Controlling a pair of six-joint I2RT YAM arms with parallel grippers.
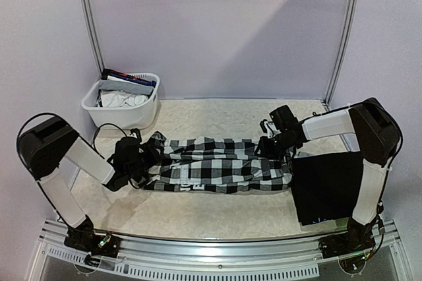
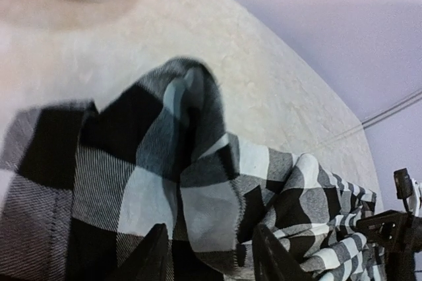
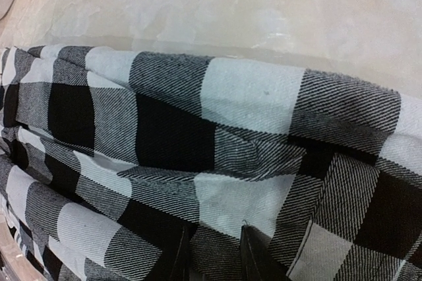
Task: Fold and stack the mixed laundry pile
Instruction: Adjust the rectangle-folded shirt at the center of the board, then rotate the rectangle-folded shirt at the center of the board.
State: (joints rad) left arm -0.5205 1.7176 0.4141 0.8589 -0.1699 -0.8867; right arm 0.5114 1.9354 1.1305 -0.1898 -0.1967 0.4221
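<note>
We see the checkered shirt spread across the middle of the table, right gripper opening at its right end, left gripper with jaws apart at its left. A black piece lies by the right edge; the far-left basket holds white, grey and blue garments.
</note>
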